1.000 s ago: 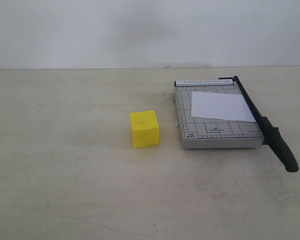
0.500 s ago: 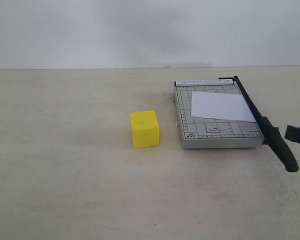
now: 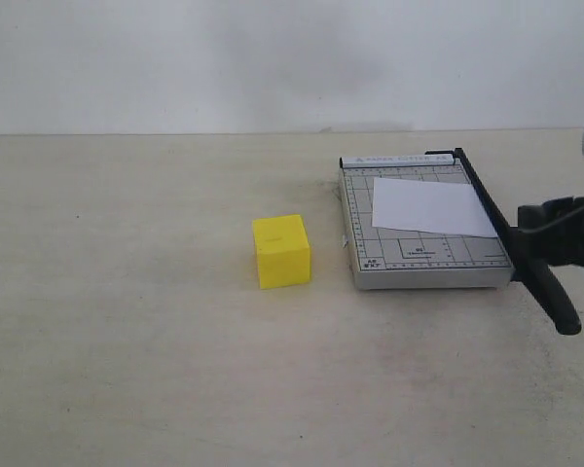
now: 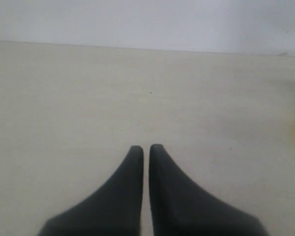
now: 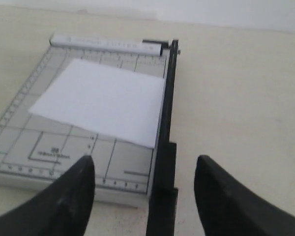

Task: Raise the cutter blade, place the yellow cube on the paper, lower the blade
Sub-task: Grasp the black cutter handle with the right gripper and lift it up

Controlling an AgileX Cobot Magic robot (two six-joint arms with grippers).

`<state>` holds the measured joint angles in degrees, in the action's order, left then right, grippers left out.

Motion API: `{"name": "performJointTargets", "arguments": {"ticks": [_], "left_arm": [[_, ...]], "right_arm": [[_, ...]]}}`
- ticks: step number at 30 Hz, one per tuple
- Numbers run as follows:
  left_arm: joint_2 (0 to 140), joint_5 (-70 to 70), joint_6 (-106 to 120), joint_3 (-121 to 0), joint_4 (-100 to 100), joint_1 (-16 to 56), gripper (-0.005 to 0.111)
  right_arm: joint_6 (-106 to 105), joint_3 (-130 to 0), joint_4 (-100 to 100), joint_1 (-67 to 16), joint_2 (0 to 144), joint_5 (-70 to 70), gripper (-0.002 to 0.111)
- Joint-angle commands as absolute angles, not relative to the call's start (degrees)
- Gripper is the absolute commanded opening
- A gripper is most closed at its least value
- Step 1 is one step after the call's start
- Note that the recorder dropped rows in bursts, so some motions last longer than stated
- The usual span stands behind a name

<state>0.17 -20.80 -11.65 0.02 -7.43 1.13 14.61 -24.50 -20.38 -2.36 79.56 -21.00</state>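
Looked like step one: right claw (image 5: 145, 164) was spread astride the lowered blade (image 5: 167, 98), so next it needed to pinch and lift.

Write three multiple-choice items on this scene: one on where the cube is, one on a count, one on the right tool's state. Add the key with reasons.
1. Where does the yellow cube stand?
A. On the sheet
B. On the table, left of the trimmer in the exterior view
C. On the lever's handle

2. How many sheets of paper lie on the trimmer?
A. One
B. Two
C. Three

3. How is the right tool?
A. Shut on the cube
B. Open, a finger on either side of the cutter blade
C. Shut on the sheet

Key:
1 B: the cube sits on bare table, apart from the trimmer.
2 A: a single white sheet lies on the grey board.
3 B: the right wrist view shows a wide gap with the blade's handle between the fingers.
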Motion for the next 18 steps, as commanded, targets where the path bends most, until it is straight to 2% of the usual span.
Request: {"name": "performJointTargets", "arguments": {"ticks": [1,6,15,18], "left_arm": [[0.00,-20.65,-11.96,0.00,-7.05,1.25,0.004],[0.00,-20.65,-11.96,0.00,-7.05,1.25,0.004],[0.00,-20.65,-11.96,0.00,-7.05,1.25,0.004],[0.00,-20.65,-11.96,0.00,-7.05,1.25,0.004]], "right_arm": [[11.84,-24.73,-19.13,-2.27,88.17,-23.70,0.057],[10.31,-24.73,-19.13,-2.27,89.82,-28.38,0.057],[14.70,-23.99,-17.28,-2.27,75.85,-25.17,0.057],[14.44,-20.43,-15.67,-2.27,77.86,-28.66,0.057]]}}
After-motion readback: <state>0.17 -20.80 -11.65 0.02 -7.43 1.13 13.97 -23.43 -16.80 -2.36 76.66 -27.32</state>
